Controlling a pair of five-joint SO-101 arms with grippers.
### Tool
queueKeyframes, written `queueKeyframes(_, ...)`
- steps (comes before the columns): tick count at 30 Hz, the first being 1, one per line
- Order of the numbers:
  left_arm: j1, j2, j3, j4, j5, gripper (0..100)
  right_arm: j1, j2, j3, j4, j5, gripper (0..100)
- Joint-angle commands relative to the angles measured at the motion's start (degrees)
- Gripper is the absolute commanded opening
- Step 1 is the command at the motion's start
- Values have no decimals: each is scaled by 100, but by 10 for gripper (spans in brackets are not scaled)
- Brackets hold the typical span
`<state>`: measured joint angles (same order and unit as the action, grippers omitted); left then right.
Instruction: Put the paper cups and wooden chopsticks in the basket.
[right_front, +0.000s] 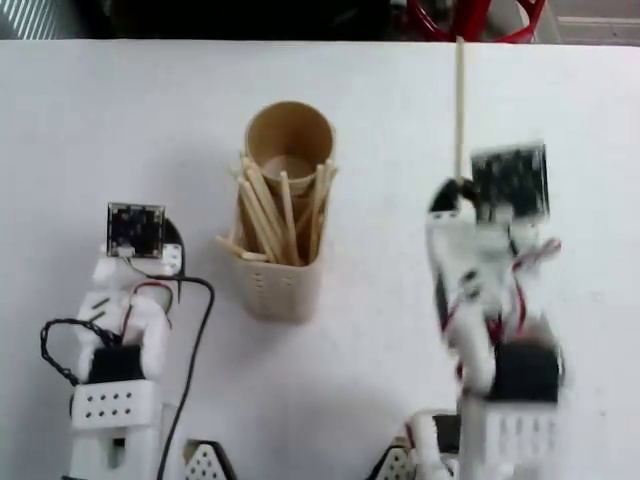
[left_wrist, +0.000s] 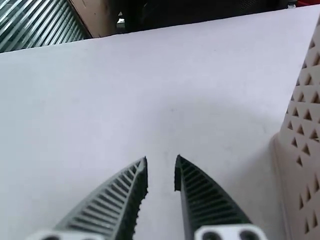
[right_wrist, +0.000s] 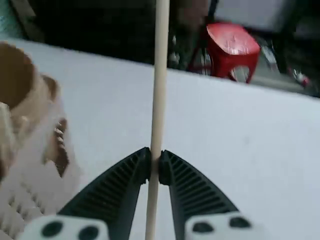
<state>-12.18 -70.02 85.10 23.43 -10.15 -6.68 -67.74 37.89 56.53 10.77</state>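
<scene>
A white perforated basket (right_front: 275, 285) stands mid-table, holding a brown paper cup (right_front: 289, 140) and several wooden chopsticks (right_front: 270, 220). My right gripper (right_wrist: 154, 167) is shut on one wooden chopstick (right_wrist: 160, 75), which runs straight out past its fingertips. From above, that chopstick (right_front: 460, 110) points toward the table's far edge, right of the basket, with the right gripper (right_front: 455, 195) at its near end. My left gripper (left_wrist: 161, 173) hovers over bare table left of the basket (left_wrist: 302, 150), its fingers slightly apart and holding nothing. In the right wrist view the basket and cup (right_wrist: 20, 75) sit off to one side.
Black cables (right_front: 190, 330) trail by the left arm base. A red stool (right_wrist: 232, 47) stands beyond the table's far edge. White tabletop (right_front: 120, 130) stretches on both sides of the basket.
</scene>
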Motion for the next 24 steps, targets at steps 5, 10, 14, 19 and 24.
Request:
queueKeyframes(5,110,-154,-35,-123,-62,110,-1824,-40,-519,-1771,-747,17)
queueKeyframes(10,110,-154,-35,-123,-62,110,-2721,549,-527,-3108,-167,17)
queueKeyframes(14,110,-154,-26,-123,-62,110,-3231,1130,-510,-3187,-70,17)
queueKeyframes(19,110,-154,-26,-123,-62,110,-3521,1622,-519,-3187,-70,18)
queueKeyframes(24,119,-154,-26,-123,-62,110,-3521,1481,-519,-2835,-62,38)
